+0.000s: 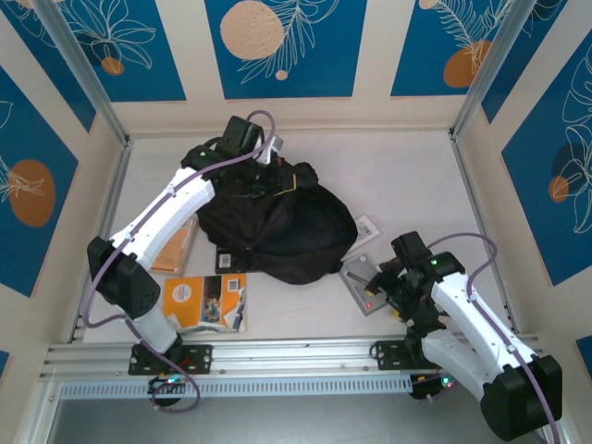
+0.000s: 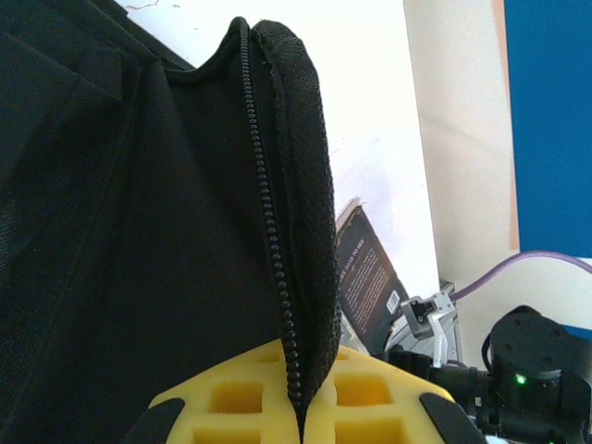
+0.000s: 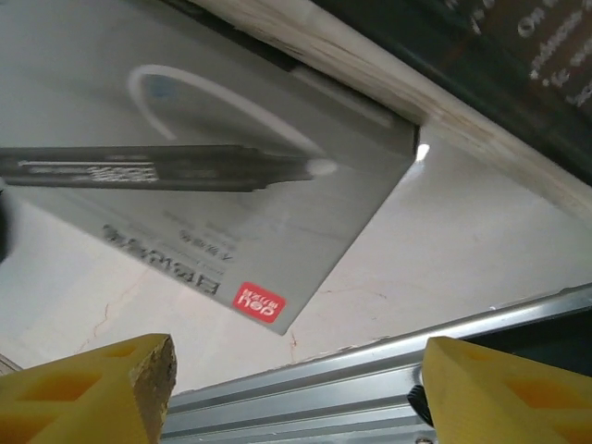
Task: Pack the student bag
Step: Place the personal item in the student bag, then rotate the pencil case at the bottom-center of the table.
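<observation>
The student bag (image 1: pixel 277 222), a big black fabric backpack, lies in the middle of the table. My left gripper (image 1: pixel 270 155) sits at its far edge, and in the left wrist view this gripper (image 2: pixel 301 407) is shut on the bag's (image 2: pixel 139 231) zipper edge, which stands up between the yellow fingers (image 2: pixel 231 398). My right gripper (image 1: pixel 387 287) hovers near the front right, over a grey notebook (image 1: pixel 356 273). In the right wrist view it (image 3: pixel 296 398) is open, nothing between its fingers (image 3: pixel 92 388), just in front of the notebook (image 3: pixel 231 231), on which a dark pen (image 3: pixel 157 168) lies.
Two orange books (image 1: pixel 205 301) (image 1: pixel 176 245) lie left of the bag. A dark book (image 1: pixel 367 227) (image 2: pixel 365 268) pokes out from under its front left side. An aluminium rail (image 1: pixel 296 356) (image 3: pixel 370 379) runs along the near table edge, close under the right gripper.
</observation>
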Available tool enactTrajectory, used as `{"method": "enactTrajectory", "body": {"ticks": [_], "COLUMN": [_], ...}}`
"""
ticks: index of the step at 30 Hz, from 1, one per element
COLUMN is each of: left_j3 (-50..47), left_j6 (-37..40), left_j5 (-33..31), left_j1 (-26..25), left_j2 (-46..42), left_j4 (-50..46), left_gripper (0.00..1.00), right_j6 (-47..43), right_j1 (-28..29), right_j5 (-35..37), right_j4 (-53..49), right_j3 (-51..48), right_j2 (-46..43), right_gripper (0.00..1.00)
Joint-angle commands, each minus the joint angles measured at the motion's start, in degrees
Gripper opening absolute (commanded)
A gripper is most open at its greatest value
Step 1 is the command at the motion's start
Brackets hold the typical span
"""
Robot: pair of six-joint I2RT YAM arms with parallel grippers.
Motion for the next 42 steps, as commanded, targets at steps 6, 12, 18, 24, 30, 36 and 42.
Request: {"method": "enactTrajectory", "body": {"ticks": [6,12,18,24,30,36,42], "left_j3": [0.67,0.29,0.51,1.03,1.3,0.87,0.61], "left_j6": [2.04,2.39,2.29,2.66,2.88,2.91,3.1], "left_j5": [-1.42,-2.39,-2.73,-2.36,-1.65,-1.54,-1.27], "left_j1": [-0.44,-0.65,0.96,2.18,2.48,2.66,2.73], "left_j2": [0.13,-0.67,-2.02,-2.68,-2.86,-3.26,-3.48], "left_j4": [-1.96,-2.51,-2.85,-3.08,-3.45,-3.25,-3.45], "left_gripper": [0.0,0.0,0.0,0.0,0.0,0.0,0.0], "right_j6": [1.51,-4.32,-5.68,-4.26,-7.57,-11.38,-14.29], "right_j1": [-6.05,-5.88,-3.79,-2.8,0.37,0.36,0.42], "right_j5": [-10.42,-3.98,0.9,5.76,15.14,7.97,-0.3], "right_j4": [11.51,7.28,0.31,3.62,7.58,13.62,18.33], "right_j3": [-5.88,-0.85,2.97,2.75,6.67,5.4,3.15], "right_j2": [-0.28,1.16,0.78,2.87,9.13,14.11,14.48], "right_gripper": [0.89,0.89,0.9,0.9,0.91,0.91,0.92]}}
